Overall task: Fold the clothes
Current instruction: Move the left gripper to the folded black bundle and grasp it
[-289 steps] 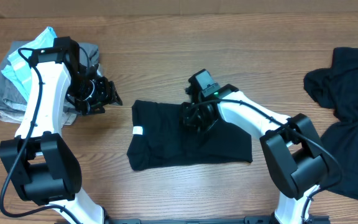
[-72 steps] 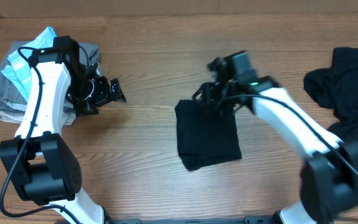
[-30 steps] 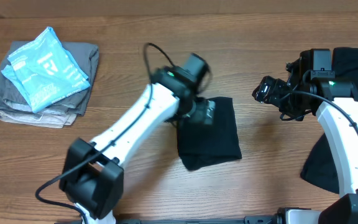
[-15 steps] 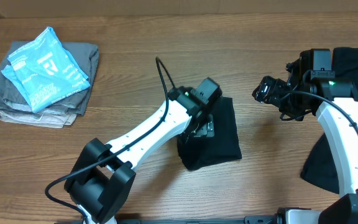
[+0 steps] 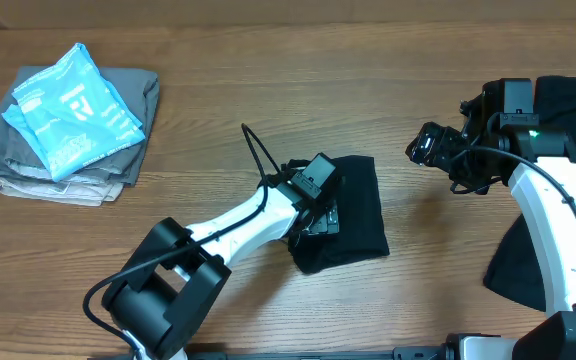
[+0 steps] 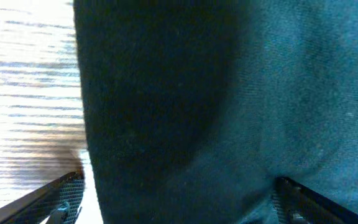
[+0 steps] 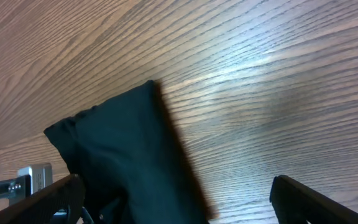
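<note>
Centrally on the wooden table (image 5: 268, 60) lies a folded black T-shirt (image 5: 360, 215), a compact rectangle with its long sides running from 12 to 6 o'clock, so its folding looks essentially done. The left gripper (image 5: 316, 213) sits low over the shirt's 9 o'clock edge, jaws spread wide. In the left wrist view dark cloth fills the frame between the two fingertips, one over fabric and one out over bare wood, so nothing is pinched. That straddling pose suits either pressing the bundle flat or taking hold of its edge to carry it off. The likely destination is the stack at 10 o'clock, where a light-blue plastic bag (image 5: 73, 95) rests on grey and beige folded garments (image 5: 18, 170). The right gripper (image 5: 423, 150) hovers above bare wood at about 2 o'clock from the shirt, jaws wide and empty, apparently parked clear of the left arm. It is near the heap of unfolded black T-shirts (image 5: 568, 120) at the 3 o'clock edge, probably the next work.
</note>
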Robot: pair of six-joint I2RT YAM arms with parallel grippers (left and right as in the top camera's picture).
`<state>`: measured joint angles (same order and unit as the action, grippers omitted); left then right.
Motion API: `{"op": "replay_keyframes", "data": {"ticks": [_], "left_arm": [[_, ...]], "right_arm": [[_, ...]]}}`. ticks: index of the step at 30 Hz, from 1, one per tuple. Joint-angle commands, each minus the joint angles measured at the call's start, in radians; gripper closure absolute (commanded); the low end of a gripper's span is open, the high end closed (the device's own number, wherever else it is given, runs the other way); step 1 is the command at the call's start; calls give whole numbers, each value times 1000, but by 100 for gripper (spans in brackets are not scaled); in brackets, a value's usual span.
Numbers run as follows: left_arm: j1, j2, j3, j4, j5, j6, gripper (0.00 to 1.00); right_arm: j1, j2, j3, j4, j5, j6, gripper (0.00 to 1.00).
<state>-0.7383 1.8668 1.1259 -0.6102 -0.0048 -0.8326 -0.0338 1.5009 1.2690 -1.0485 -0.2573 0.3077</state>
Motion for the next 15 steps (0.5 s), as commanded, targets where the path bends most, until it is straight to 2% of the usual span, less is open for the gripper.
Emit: {"op": "replay_keyframes", "data": {"ticks": [1, 4, 9, 11, 15], "left_arm": [[-3, 12, -49, 41, 6, -13, 3], [-2, 12, -67, 58, 6, -13, 11], [-3, 14, -78, 65, 6, -13, 37], [-3, 18, -78, 64, 6, -13, 41], [-2, 24, -78, 60, 6, -13, 57]], "right_arm": [[-1, -6, 8, 3, 7, -5, 0], [-1, -6, 8, 3, 7, -5, 0], [-1, -6, 8, 3, 7, -5, 0], [-1, -6, 8, 3, 7, -5, 0], [-1, -6, 8, 3, 7, -5, 0]]}}
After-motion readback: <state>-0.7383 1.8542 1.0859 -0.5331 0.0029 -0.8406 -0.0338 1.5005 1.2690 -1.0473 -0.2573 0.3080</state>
